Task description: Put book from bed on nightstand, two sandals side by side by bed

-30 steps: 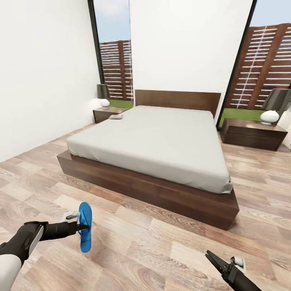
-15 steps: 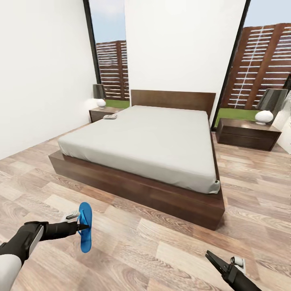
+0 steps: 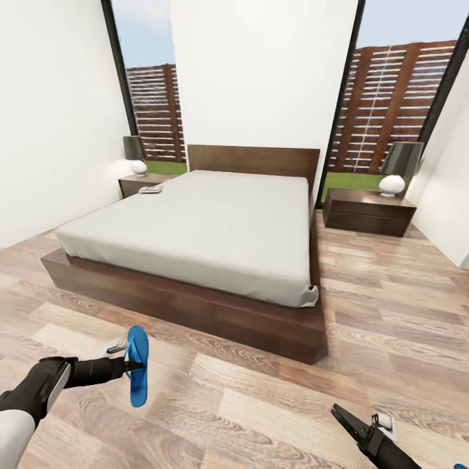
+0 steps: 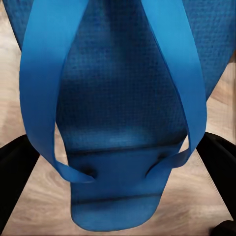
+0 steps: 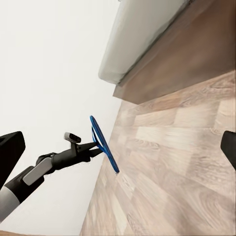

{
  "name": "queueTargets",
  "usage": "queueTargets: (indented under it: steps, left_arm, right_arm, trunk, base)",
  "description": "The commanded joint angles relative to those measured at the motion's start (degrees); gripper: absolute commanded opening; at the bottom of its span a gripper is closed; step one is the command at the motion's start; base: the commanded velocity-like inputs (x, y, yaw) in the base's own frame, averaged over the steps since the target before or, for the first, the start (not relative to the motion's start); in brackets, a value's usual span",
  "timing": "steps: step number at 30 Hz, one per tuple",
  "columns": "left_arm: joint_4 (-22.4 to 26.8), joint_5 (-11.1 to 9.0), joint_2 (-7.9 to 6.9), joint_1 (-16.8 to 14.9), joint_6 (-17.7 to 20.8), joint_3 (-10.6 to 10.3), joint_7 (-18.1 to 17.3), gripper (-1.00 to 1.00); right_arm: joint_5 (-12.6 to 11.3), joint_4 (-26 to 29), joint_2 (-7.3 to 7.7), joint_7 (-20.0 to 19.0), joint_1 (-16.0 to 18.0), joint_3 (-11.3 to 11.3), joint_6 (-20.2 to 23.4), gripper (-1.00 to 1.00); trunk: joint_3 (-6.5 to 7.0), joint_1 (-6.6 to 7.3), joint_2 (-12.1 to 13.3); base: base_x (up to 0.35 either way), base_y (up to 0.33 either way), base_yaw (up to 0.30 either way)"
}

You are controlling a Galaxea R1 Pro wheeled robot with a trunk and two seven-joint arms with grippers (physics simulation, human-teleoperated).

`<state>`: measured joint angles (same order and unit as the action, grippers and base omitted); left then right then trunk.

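My left gripper [image 3: 135, 365] is shut on a bright blue sandal [image 3: 137, 366], held on edge above the wood floor at the lower left. Up close, the sandal's sole and straps [image 4: 123, 98] sit between the black fingers [image 4: 14, 169]. The right wrist view catches the same sandal [image 5: 104, 146] on the left arm. My right gripper [image 3: 344, 419] hangs low at the lower right, its fingers [image 5: 11, 150] wide apart and holding nothing. The bed [image 3: 202, 228] lies ahead. A small book [image 3: 151, 189] rests on the left nightstand [image 3: 133, 185]. A second nightstand [image 3: 368, 212] stands right of the bed.
Each nightstand carries a lamp [image 3: 135, 154] [image 3: 398, 167]. White walls close in at the left and far right. Tall windows behind show a slatted fence. Open plank floor [image 3: 391, 312] runs along the bed's foot and right side. A blue sliver [image 3: 464, 466] shows at the bottom right corner.
The whole picture has shifted: the camera has swung right, so the bed sits further left and more of the right-hand floor shows. Both arms keep their pose, the sandal still held.
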<state>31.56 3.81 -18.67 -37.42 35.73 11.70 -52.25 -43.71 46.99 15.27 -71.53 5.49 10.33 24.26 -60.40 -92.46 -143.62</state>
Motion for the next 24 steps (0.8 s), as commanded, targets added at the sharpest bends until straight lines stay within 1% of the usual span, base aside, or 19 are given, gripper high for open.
queueTargets:
  steps: [1,10,16,24]
  left_arm:
    - [0.1,0.3,0.03,0.0,0.5,0.3,-0.4,-1.0]
    - [0.1,0.3,0.08,0.0,0.5,0.3,-0.4,-1.0]
    - [0.1,0.4,0.8,0.0,0.5,0.3,-0.3,-1.0]
    - [0.1,0.4,1.05,0.0,0.5,0.3,-0.3,-1.0]
  right_arm:
    - [-0.3,-0.1,-0.01,-0.1,0.0,0.0,0.6,1.0]
    - [-0.3,-0.1,-0.01,-0.1,0.0,0.0,0.6,1.0]
    - [-0.3,-0.1,-0.02,-0.1,0.0,0.0,0.6,1.0]
    - [-0.3,-0.1,0.0,-0.1,0.0,0.0,0.6,1.0]
  trunk:
    - [-0.05,0.01,0.0]
    - [-0.05,0.01,0.0]
    - [-0.05,0.01,0.0]
    - [-0.05,0.01,0.0]
  base:
    - [0.0,-0.259,-0.234]
    - [0.0,-0.259,-0.224]
    - [0.0,-0.259,-0.196]
    - [0.0,-0.259,-0.181]
